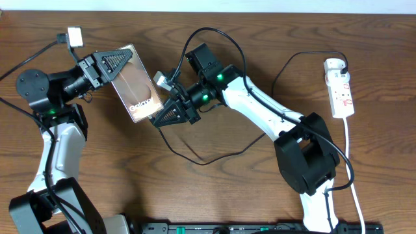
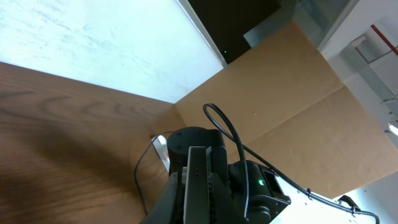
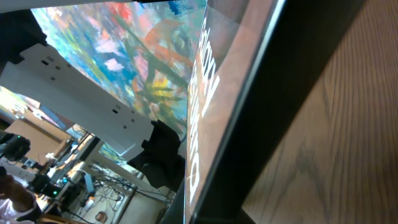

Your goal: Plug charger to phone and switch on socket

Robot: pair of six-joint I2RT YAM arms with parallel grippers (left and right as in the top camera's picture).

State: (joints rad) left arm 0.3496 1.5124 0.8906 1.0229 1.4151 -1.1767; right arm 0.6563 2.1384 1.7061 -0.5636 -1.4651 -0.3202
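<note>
- Your left gripper (image 1: pixel 116 65) is clamped on the phone (image 1: pixel 135 88), near the counter's far left corner
- Your right gripper (image 1: pixel 162 117) sits at the phone's near end; it is shut
- The socket (image 1: pixel 340 90) lies by the right edge

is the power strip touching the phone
No, in the overhead view the power strip lies at the far right of the picture, well apart from the phone.

The brown wooden table (image 1: pixel 214 201) has a white socket (image 1: pixel 342 91) and a thin black charger cable (image 1: pixel 207 162) lying on it.
</note>
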